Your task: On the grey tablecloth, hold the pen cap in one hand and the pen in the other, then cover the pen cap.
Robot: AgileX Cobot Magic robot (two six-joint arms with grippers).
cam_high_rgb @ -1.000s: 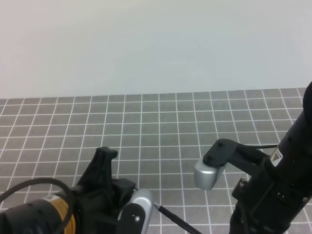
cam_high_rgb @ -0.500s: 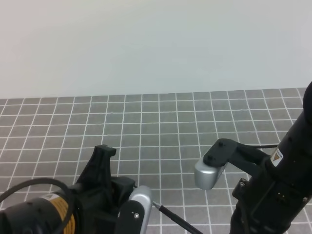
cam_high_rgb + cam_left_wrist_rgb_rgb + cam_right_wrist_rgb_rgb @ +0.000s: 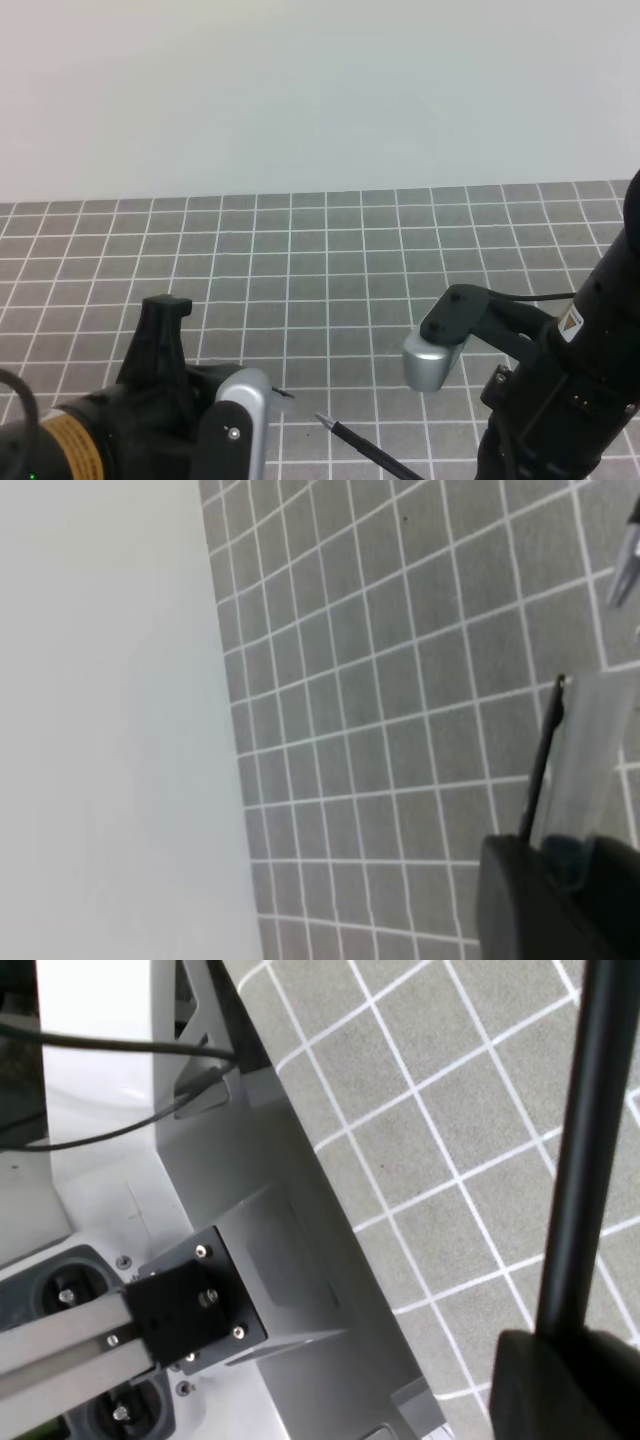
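mostly cropped, right gripper (image 3: 560,1360) pinches the pen (image 3: 365,450); left gripper's (image 3: 560,855) hold stays unclear.

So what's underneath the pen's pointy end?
Under the pen tip lies only the grey tablecloth with its white grid. The pen's back end runs off the frame's bottom edge, so what lies beneath that part is unseen.

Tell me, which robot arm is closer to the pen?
Right. The right tool holds the pen itself, low in the high view. The left tool, carrying the pen cap, sits beside the pen's tip.
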